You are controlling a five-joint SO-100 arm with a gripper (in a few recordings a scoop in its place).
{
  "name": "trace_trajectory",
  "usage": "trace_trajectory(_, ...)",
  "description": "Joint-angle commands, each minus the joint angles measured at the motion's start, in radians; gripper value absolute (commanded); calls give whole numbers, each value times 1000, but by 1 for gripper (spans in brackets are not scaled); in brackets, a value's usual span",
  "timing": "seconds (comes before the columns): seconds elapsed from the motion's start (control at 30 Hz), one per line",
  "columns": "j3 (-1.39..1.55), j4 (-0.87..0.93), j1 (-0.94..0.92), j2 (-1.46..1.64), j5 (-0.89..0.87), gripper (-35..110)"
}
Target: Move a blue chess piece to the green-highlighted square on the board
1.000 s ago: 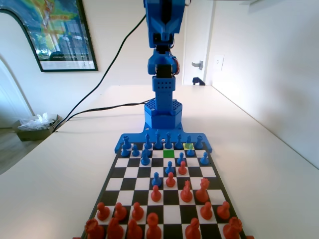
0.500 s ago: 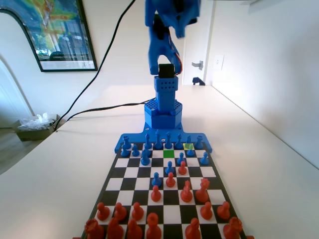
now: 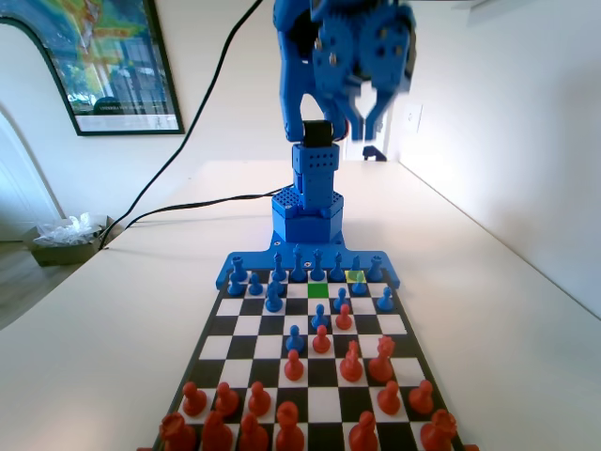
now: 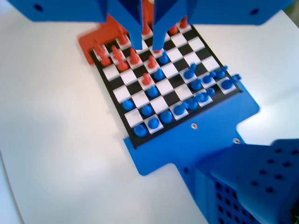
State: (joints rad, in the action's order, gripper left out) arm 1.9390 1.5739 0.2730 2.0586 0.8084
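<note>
The board point(image 3: 310, 352) is showing black and white checks with a black rim point(image 3: 310, 272). One square point(image 3: 318, 290) is glowing green, one square point(image 3: 356, 277) yellow. Blue pieces point(image 3: 273, 299) and red pieces point(image 3: 286, 421) are standing on it. The table point(image 3: 113, 319) is looking white.

We see the gripper point(image 3: 364, 105) motion-blurred near the top centre of the fixed view, its upper part cut by the top edge. The board point(image 3: 282, 329) runs off the bottom edge there, cropping the nearest red pieces point(image 3: 254, 432). In the wrist view the board point(image 4: 140, 100) is mostly sharp, the pieces can be made out, and the jaws cover a few squares at top centre.
</note>
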Motion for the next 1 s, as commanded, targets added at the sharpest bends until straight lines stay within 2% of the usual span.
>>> trace_trajectory(0.0,54,-83,6,-18,12,6)
trace_trajectory(0.47,213,-342,-12,-160,-40,8)
trace_trajectory(0.97,396,-515,38,-135,-71,8)
